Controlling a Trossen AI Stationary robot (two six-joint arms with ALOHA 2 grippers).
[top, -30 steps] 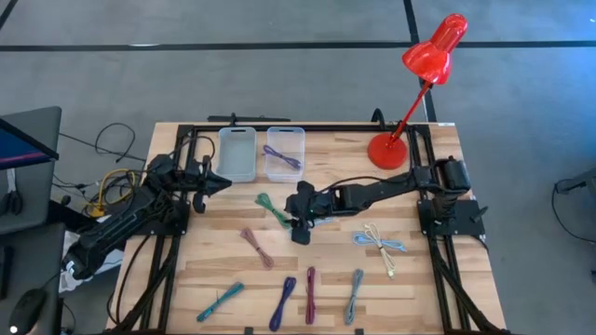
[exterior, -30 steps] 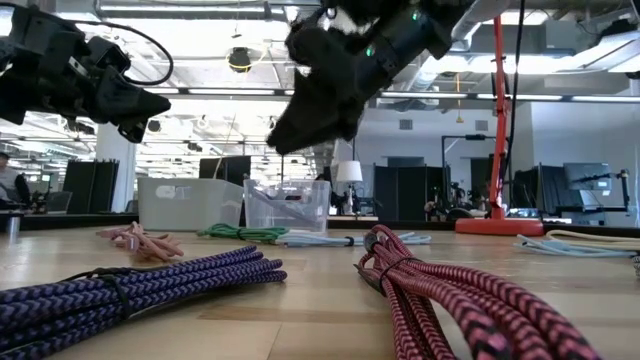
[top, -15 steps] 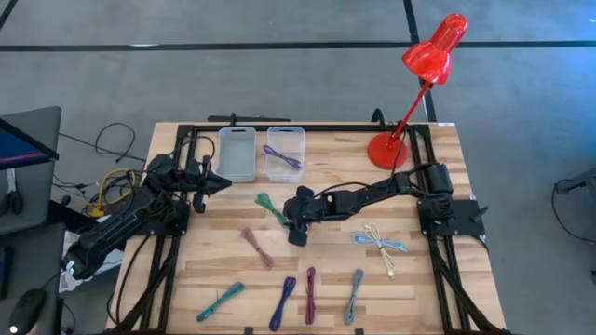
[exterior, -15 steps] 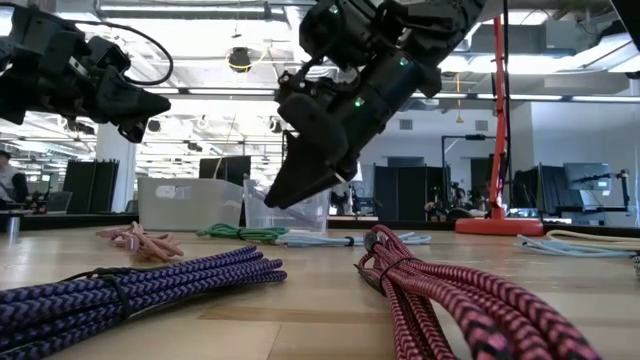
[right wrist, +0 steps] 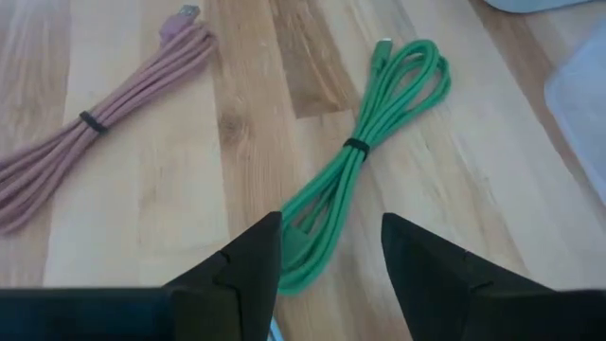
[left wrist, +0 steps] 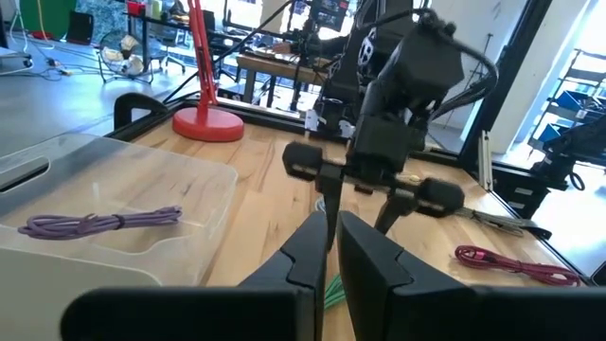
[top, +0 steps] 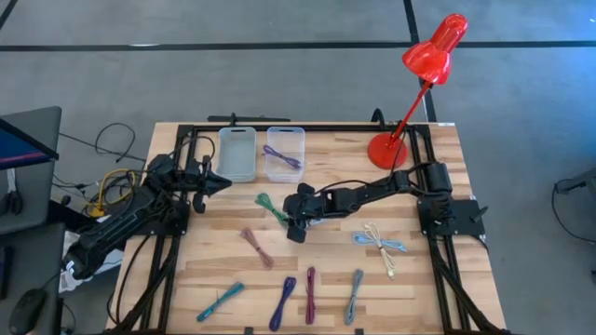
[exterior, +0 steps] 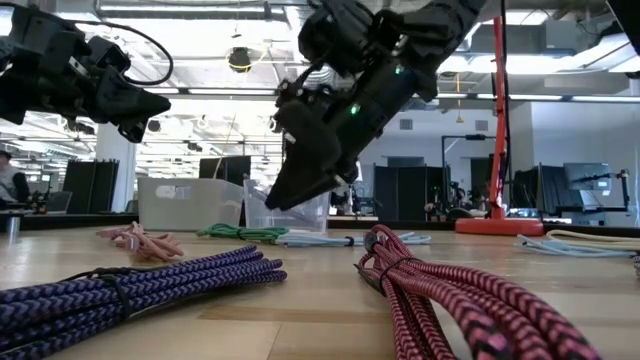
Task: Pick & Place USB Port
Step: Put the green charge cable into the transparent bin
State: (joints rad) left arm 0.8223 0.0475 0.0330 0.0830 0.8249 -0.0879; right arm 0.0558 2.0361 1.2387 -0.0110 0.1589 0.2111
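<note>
Right tool (top: 294, 226) hovering mid-surface, fingers spread wide, gripping nothing. Green cable (right wrist: 358, 210) lying just ahead between fingers, long axis running diagonally toward bins; right arm nearer. Left tool (top: 220, 180) waiting far left, pinched shut, empty. Right bin (top: 284, 154) holding purple cable (top: 282, 155); left bin (top: 237, 154) looking empty.

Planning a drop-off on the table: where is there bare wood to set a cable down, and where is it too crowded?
Bare wood: between the red lamp base and the cream cable, and left of the pink cable toward the left gripper. Crowded: the front row from the teal cable to the grey cable, and around the green cable under the open right gripper.
</note>
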